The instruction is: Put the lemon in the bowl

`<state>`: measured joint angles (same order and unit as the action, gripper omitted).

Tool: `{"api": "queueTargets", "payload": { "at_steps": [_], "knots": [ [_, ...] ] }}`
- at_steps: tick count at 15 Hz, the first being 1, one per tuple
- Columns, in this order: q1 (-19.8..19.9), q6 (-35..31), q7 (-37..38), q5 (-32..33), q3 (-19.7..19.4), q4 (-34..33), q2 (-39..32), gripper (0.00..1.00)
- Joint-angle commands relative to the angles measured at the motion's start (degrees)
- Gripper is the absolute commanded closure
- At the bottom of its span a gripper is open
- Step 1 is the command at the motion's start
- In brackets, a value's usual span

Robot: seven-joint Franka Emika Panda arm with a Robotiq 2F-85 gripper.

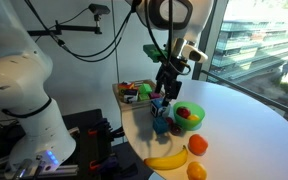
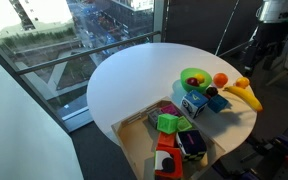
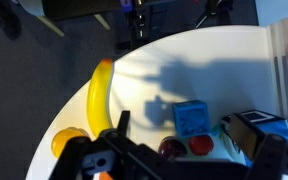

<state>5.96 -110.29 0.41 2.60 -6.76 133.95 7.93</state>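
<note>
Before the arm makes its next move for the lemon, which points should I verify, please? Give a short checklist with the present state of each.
1. Gripper open and empty: ok. In the wrist view its fingers stand wide apart with nothing between them.
2. Lemon identified: cannot tell. A round yellow-orange fruit lies beside the banana, but its colour does not rule out an orange.
3. Gripper above that fruit: not ok. It hangs near the blue cube.
4. Green bowl has room: cannot tell. Red things already lie in it.
5. Bowl upright on the white table: ok.
</note>
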Motion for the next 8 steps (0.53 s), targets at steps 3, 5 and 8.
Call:
{"api": "queueTargets", "payload": {
  "at_steps": [3,5,8],
  "knots": [
    [1.1,-0.4,-3.6,0.2,-1.1,5.0,9.5,0.00],
    [1.3,-1.2,-4.9,0.3,-1.6,6.4,12.2,0.00],
    [1.5,-1.9,-6.7,0.4,-2.2,7.7,15.2,0.00]
  ]
}}
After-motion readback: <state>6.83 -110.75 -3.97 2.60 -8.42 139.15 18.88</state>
